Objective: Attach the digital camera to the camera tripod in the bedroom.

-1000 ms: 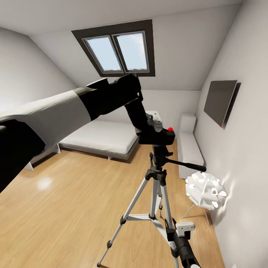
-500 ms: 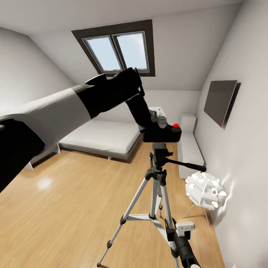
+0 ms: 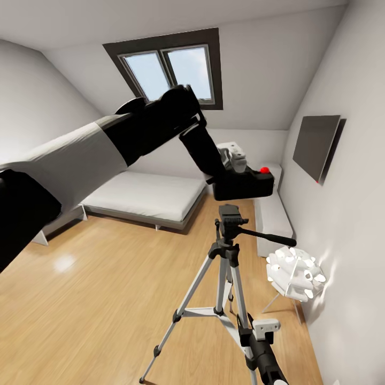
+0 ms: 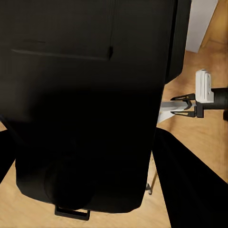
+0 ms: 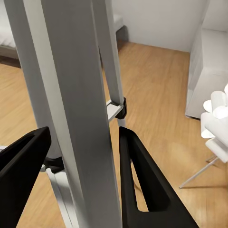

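My left gripper (image 3: 233,167) holds the digital camera (image 3: 245,185), a black body with a red button on top. It hangs a little above and to the right of the camera tripod's black pan head (image 3: 231,215), with a small gap between them. In the left wrist view the camera (image 4: 90,85) is very close, between dark fingers (image 4: 185,180). The camera tripod (image 3: 224,272) stands on the wood floor on silver legs. Low down, my right gripper (image 3: 247,336) is shut around one leg (image 5: 76,114), with a black finger (image 5: 142,185) close on each side.
A grey low bed (image 3: 144,198) lies at the back left under the skylight (image 3: 171,72). A white spiky lamp (image 3: 295,275) stands against the right wall, close to the tripod's handle (image 3: 270,237). A low white bench runs along that wall under a dark panel (image 3: 315,144).
The left gripper has carried the camera up and to the right, off the tripod's pan head where it rested a second ago. The right gripper and the tripod have stayed in place.
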{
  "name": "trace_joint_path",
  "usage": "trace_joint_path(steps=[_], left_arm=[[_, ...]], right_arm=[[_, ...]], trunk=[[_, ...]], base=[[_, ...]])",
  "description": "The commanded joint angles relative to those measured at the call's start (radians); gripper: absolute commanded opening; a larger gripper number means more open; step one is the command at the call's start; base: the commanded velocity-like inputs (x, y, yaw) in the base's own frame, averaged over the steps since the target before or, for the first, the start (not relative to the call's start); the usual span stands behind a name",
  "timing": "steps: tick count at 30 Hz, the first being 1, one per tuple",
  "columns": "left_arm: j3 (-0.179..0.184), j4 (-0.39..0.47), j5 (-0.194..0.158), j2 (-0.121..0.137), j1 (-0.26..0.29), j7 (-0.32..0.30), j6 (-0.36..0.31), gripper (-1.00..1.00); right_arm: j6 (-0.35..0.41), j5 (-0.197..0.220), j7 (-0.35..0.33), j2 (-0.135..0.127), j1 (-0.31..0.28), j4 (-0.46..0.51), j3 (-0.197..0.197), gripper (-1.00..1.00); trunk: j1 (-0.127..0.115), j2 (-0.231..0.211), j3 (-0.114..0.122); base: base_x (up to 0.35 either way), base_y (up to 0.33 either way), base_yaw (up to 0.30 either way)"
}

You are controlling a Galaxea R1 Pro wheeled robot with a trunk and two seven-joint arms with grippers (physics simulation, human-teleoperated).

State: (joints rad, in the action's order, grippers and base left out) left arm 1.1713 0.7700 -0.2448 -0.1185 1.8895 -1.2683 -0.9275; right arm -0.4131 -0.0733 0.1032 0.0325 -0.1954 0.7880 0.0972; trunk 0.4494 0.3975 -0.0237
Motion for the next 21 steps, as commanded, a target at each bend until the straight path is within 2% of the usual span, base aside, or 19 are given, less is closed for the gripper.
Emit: trace_joint_path(steps=[1, 4, 7, 10, 15, 21], left_arm=[[0.003, -0.001, -0.006, 0.003, 0.002, -0.003, -0.006, -1.00], [0.004, -0.002, -0.009, 0.010, 0.000, -0.003, -0.007, -1.00], [0.025, -0.008, -0.011, 0.015, -0.054, -0.003, -0.008, -1.00], [0.030, -0.010, -0.011, 0.017, -0.070, -0.003, -0.009, -1.00], [0.035, -0.010, -0.012, 0.027, -0.078, -0.003, -0.010, -1.00], [0.070, -0.008, -0.012, 0.029, -0.079, -0.003, -0.012, -1.00]], right_arm=[[-0.001, -0.010, 0.010, 0.000, -0.001, 0.000, 0.003, -1.00], [-0.001, -0.010, 0.010, 0.000, -0.001, 0.000, 0.003, -1.00], [-0.001, -0.010, 0.010, 0.000, -0.001, 0.000, 0.003, -1.00], [-0.001, -0.010, 0.010, 0.000, -0.001, 0.000, 0.003, -1.00], [-0.001, -0.010, 0.010, 0.000, -0.001, 0.000, 0.003, -1.00], [-0.001, -0.010, 0.010, 0.000, -0.001, 0.000, 0.003, -1.00]], trunk=[[0.001, 0.003, -0.002], [0.001, 0.003, -0.002], [0.001, 0.003, -0.002], [0.001, 0.003, -0.002], [0.001, 0.003, -0.002], [0.001, 0.003, -0.002]], base=[[0.000, 0.000, 0.000], [0.000, 0.000, 0.000], [0.000, 0.000, 0.000], [0.000, 0.000, 0.000], [0.000, 0.000, 0.000], [0.000, 0.000, 0.000]])
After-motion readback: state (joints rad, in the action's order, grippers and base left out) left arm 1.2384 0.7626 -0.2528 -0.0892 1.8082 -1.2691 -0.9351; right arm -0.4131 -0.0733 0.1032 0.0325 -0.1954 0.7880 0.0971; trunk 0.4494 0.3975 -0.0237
